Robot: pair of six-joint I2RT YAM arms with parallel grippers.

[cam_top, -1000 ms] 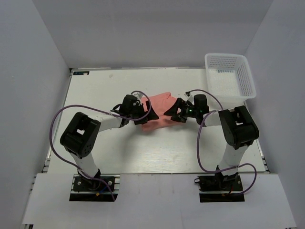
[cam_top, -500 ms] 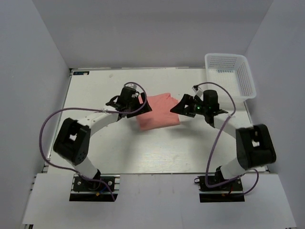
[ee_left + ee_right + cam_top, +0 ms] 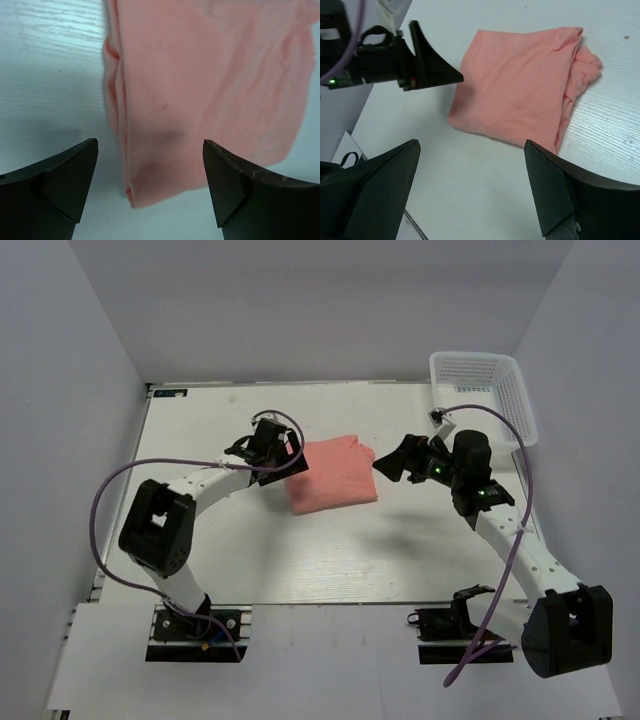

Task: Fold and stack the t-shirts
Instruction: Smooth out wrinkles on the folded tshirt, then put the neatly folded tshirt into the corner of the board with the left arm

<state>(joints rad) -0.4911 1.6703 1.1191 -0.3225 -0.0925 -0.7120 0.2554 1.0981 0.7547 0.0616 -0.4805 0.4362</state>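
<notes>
One salmon-pink short-sleeved t-shirt of soft, plain fabric (image 3: 333, 474) lay folded into a rough rectangle. Its top face was smooth apart from faint creases. Along one edge the stacked layers showed as thin, slightly bunched folds. It rested flat on the surface, between the two end effectors.

The left end effector (image 3: 295, 462), of matte black plastic with two wedge-shaped fingers, hung over the shirt's left edge. Its fingers were spread wide and held nothing. The right end effector (image 3: 392, 460), of the same black make, stood just off the shirt's right side and apart from the cloth. Its fingers were also fully spread and empty.

One white plastic mesh basket (image 3: 515, 400), rectangular with a rolled rim and lattice walls, sat well apart from the shirt, beyond it to the right and farther back.

There were two arms, each trailing one looping purple cable (image 3: 105, 500), as well as one shirt and one basket.

The surface (image 3: 330, 550) under the shirt was a white board with a fine wood-grain texture. Plain pale grey walls (image 3: 330, 310) enclosed it on the left, right and far sides.
</notes>
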